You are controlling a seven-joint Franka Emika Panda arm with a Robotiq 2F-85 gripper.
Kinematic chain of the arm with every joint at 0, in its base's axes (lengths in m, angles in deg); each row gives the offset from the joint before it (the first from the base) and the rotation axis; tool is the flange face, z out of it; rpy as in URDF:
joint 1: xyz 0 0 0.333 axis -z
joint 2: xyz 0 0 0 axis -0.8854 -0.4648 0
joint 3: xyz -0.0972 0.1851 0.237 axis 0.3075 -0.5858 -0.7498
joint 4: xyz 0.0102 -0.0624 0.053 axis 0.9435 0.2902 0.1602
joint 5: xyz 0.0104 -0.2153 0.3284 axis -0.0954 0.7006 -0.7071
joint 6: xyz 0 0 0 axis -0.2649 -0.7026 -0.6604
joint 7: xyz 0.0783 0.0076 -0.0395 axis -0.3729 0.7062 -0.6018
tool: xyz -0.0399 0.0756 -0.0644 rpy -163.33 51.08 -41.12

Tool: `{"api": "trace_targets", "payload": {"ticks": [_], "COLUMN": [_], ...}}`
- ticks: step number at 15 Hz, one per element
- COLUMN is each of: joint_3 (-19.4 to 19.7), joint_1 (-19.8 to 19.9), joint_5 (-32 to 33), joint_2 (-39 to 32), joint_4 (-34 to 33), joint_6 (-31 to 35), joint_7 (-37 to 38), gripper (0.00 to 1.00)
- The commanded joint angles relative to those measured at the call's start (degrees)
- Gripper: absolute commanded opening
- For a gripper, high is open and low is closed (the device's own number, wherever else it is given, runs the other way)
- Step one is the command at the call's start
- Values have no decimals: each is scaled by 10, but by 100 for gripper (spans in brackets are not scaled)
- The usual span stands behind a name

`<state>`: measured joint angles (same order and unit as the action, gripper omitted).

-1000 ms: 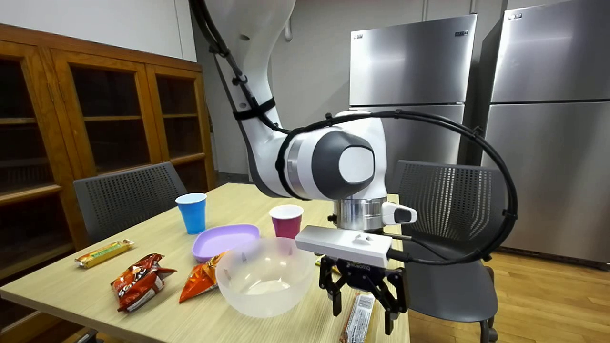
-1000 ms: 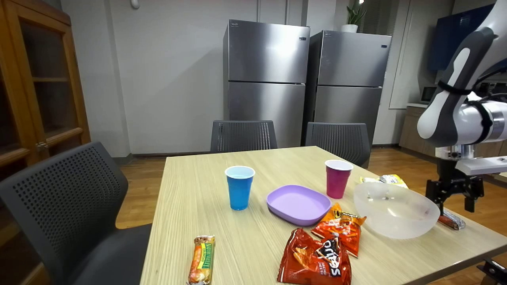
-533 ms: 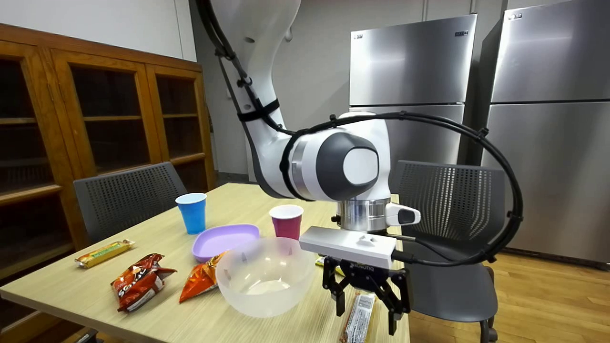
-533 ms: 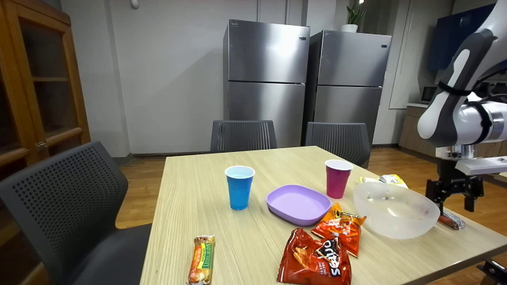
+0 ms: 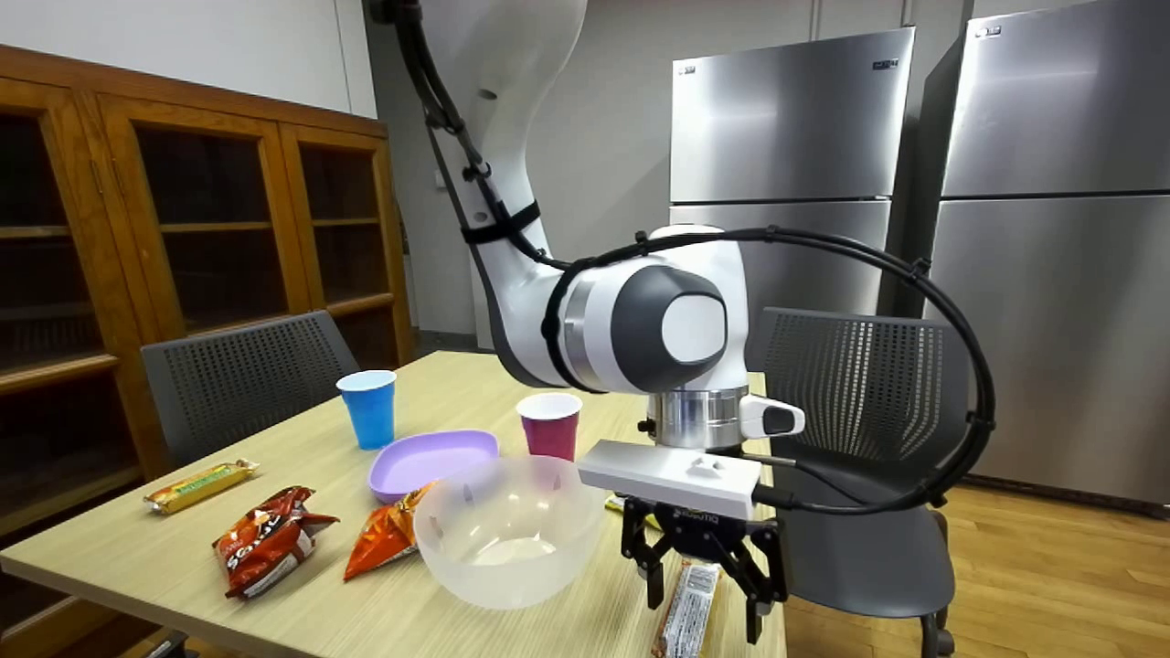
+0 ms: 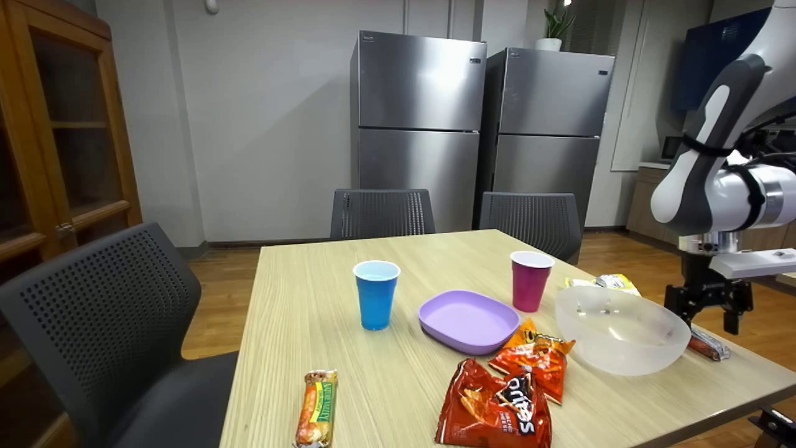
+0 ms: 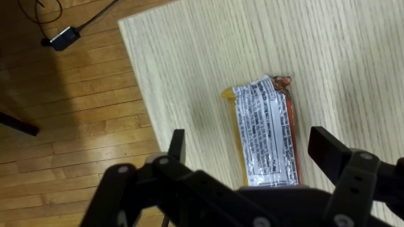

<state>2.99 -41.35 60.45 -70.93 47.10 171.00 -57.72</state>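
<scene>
Exterior view: claw has dipped slightly over the bar.

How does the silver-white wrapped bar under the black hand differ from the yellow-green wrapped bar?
The silver-white wrapped bar lies fine-print side up; the yellow-green wrapped bar lies bright label side up. The silver-white wrapped bar sits beneath the open black hand; the yellow-green wrapped bar lies far from it. Both lie flat on the pale wood-grain table.

Blue cup near a purple plate, glass-doored wooden cabinet behind.
</scene>
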Motion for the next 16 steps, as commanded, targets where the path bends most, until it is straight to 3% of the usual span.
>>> {"api": "trace_targets", "payload": {"ticks": [1, 8, 11, 16], "joint_3": [-14, -26, -48, -46], "joint_1": [15, 23, 49, 59], "joint_5": [7, -1, -16, -13], "joint_2": [-7, -9, 23, 70], "joint_4": [-13, -15, -2, 20], "joint_6": [7, -3, -13, -20], "joint_7": [-13, -21, -60, -79], "gripper": [74, 18, 16, 16]}}
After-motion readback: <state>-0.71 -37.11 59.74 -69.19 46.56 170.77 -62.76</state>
